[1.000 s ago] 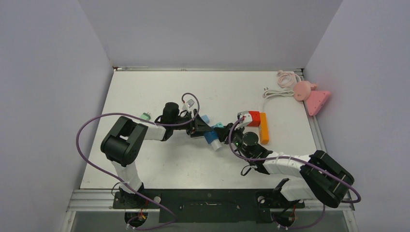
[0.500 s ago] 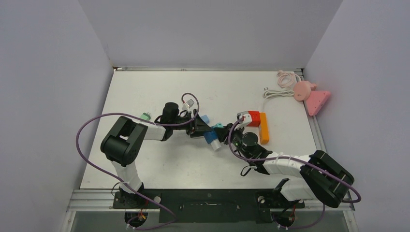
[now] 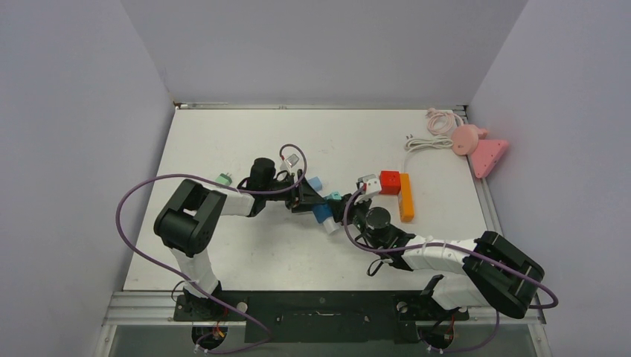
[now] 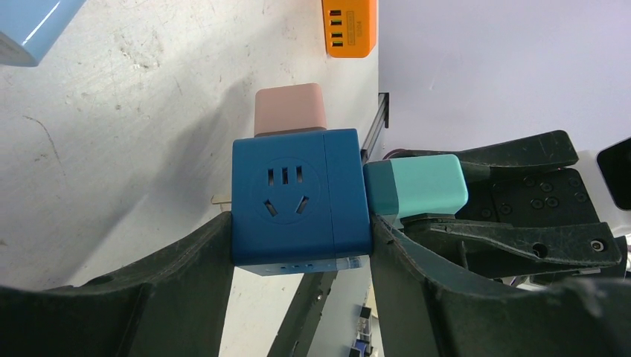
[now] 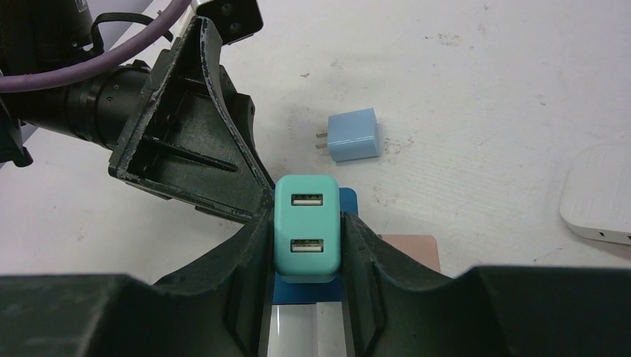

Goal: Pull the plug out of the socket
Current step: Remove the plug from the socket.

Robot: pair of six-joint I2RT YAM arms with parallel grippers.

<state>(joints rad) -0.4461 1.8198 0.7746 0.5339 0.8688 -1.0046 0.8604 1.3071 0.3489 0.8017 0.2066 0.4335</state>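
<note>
A dark blue socket cube (image 4: 298, 201) sits between the fingers of my left gripper (image 4: 301, 227), which is shut on its two sides. A teal plug (image 5: 307, 227) with two USB ports is seated in one face of the cube (image 5: 351, 204). My right gripper (image 5: 307, 238) is shut on this plug from both sides. In the top view the cube (image 3: 324, 214) and the teal plug (image 3: 335, 196) lie mid-table, where the left gripper (image 3: 316, 206) and the right gripper (image 3: 340, 204) meet. A pink plug (image 4: 289, 109) sticks out of another face of the cube.
A loose light blue plug (image 5: 353, 136) lies just behind the cube. An orange power strip (image 3: 405, 196) and a red cube (image 3: 390, 182) lie to the right. A pink socket with a white cable (image 3: 428, 141) sits at the far right corner. A green plug (image 3: 223, 178) lies left.
My right wrist has shifted slightly left, away from the red cube. Both grips are unchanged and the teal plug is still seated in the cube.
</note>
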